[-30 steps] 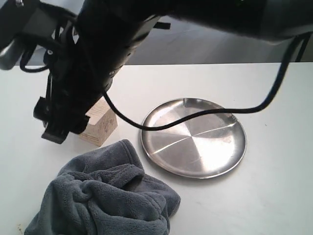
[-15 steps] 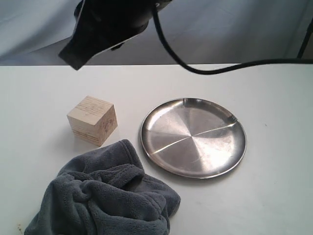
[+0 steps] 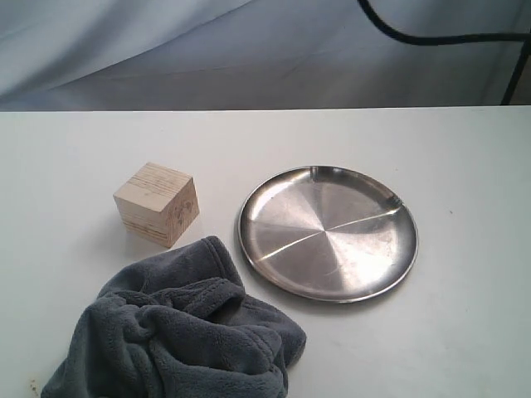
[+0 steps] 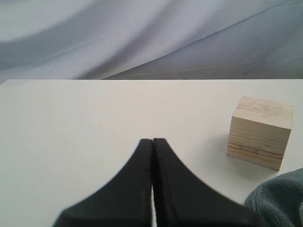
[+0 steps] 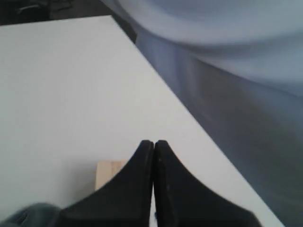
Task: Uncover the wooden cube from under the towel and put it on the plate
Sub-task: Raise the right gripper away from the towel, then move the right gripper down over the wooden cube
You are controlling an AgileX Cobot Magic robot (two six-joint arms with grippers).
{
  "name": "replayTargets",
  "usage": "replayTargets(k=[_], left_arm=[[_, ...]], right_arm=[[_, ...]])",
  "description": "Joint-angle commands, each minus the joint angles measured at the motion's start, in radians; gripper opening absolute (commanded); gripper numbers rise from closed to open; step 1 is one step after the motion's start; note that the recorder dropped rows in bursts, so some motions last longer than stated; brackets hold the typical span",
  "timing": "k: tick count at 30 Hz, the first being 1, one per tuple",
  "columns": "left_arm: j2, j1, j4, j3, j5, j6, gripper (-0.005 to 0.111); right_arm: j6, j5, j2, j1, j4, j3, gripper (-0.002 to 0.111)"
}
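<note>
- Towel [image 3: 178, 336]: dk grey plush, bunched in a heap at near-left of worktop [image 3: 465, 332], folds up.
- Wooden cube [image 3: 157, 204]: just past towel's far edge, fully uncovered. Sits flat on worktop, one corner turned toward ext. cam. Pale tan, grain lines on sides. Just beside towel; can't tell if touching.
- Plate [image 3: 328, 232]: round shiny steel, shallow rim, flat on worktop, right of cube. Near cube but apart. Towel's right edge close to its near-left rim. Cube is on worktop, not on plate.
- Left fingers [image 4: 147, 149]: black, pressed together tip to tip, gripping nothing. L wrist view: they hang over bare worktop, cube beyond and off to one side, well apart; a bit of towel by the cube.
- Right fingers [image 5: 147, 150]: black, closed, holding nothing. R wrist view: cube partly hidden behind them, blurry.
- Far: worktop's back edge, then draped grey-blue backdrop [image 3: 166, 50].
- Black cable [image 3: 431, 37] crosses ext. view's top right, in front of backdrop.
</note>
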Motion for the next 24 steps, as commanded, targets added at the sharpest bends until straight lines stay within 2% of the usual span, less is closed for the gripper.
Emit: replayTargets(k=[1, 10, 13, 16, 21, 24], left_arm=[[-0.002, -0.003, -0.007, 0.0, -0.006, -0.004, 0.0], [-0.002, -0.003, -0.007, 0.0, -0.006, 0.0, 0.0], [-0.002, -0.003, -0.007, 0.0, -0.006, -0.004, 0.0], [-0.002, -0.003, -0.007, 0.0, -0.006, -0.004, 0.0], [-0.002, -0.003, -0.007, 0.0, -0.006, -0.001, 0.0], [-0.002, -0.003, -0.007, 0.0, -0.006, -0.001, 0.0]], right_arm=[[0.006, -0.221, -0.029, -0.007, -0.02, 0.128, 0.0], [0.004, -0.796, -0.057, -0.005, -0.003, 0.669, 0.0], [0.024, -0.971, -0.045, -0.005, -0.014, 0.761, 0.0], [0.129, -0.967, 0.008, -0.001, -0.092, 0.765, 0.0], [0.139, -0.957, 0.121, 0.087, -0.277, 0.765, 0.0], [0.139, -0.969, 0.149, 0.115, -0.281, 0.765, 0.0]])
